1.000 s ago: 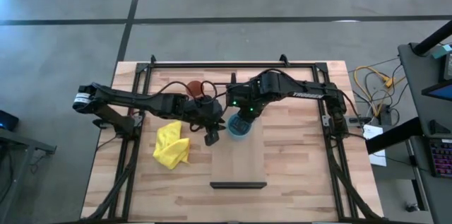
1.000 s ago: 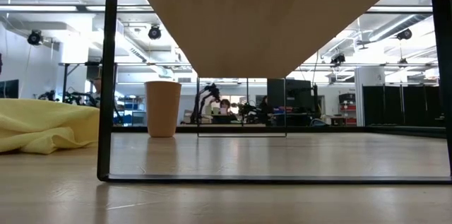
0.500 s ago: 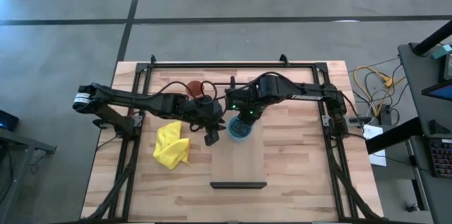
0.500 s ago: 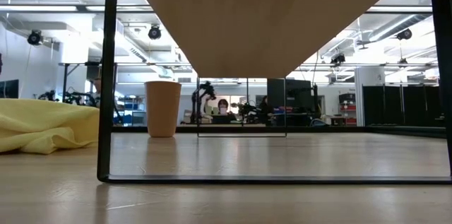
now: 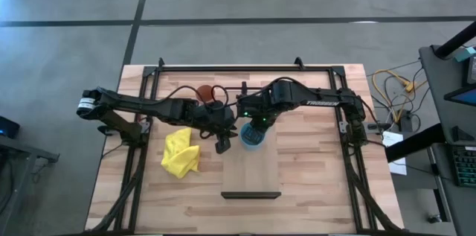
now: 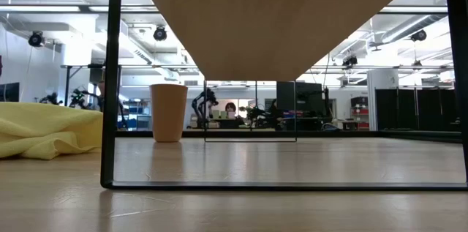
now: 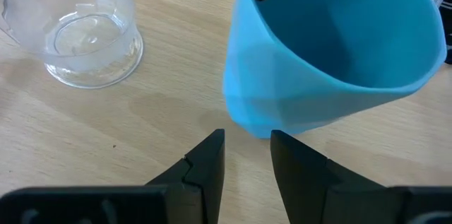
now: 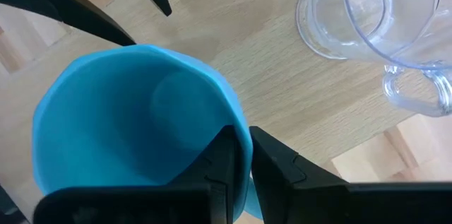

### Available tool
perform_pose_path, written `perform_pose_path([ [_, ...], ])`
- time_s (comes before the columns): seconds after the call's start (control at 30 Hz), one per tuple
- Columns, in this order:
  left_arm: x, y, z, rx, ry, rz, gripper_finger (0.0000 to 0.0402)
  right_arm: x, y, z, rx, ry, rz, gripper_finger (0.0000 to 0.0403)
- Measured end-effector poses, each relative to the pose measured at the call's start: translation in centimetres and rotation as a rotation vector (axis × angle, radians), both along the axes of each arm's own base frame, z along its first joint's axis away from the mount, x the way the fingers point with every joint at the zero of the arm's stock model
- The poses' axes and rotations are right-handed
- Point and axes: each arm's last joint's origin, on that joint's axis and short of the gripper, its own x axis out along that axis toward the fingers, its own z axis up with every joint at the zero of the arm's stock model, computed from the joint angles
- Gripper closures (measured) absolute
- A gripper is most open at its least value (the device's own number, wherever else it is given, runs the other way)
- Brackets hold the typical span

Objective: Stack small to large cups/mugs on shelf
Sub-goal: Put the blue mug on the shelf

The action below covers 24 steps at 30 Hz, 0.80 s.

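right pincer (image 8: 239, 155) pinches blue mug (image 8: 134, 121) rim, over shelf (image 5: 251, 169) far end | left pincer (image 7: 246, 153) nearly closed, empty, just beside mug (image 7: 332, 47) | mug tilted, empty | glass mug (image 8: 378, 15) near it on shelf | orange cup (image 5: 203, 91) on tabletop (image 5: 312, 161) behind left arm

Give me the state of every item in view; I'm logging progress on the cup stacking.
Light-blue mug: empty, tilted, rim pinched by the right gripper, over the shelf.
Glass mug: upright, empty, on the shelf, ungripped.
Orange-brown cup: upright on the table, off the shelf.
Yellow cloth: crumpled on the table.
Left gripper: beside the blue mug, jaws nearly shut, holding nothing.
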Motion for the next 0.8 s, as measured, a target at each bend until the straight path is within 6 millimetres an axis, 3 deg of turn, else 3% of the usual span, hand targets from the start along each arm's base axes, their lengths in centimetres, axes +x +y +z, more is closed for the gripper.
perform_pose_path([
  [0.2,0.00,0.00,0.00,0.000,0.000,0.000,0.0300,0.02,0.00,-0.04,-0.007,0.000,0.019,0.0362],
  [0.57,0.00,0.00,0.00,0.000,0.000,0.000,0.0300,0.05,-0.01,-0.07,-0.008,-0.001,0.023,0.0306],
  [0.8,-0.36,0.05,0.13,-0.001,0.013,-0.001,0.0300,-0.13,0.09,0.71,0.030,-0.029,0.004,0.0299],
])
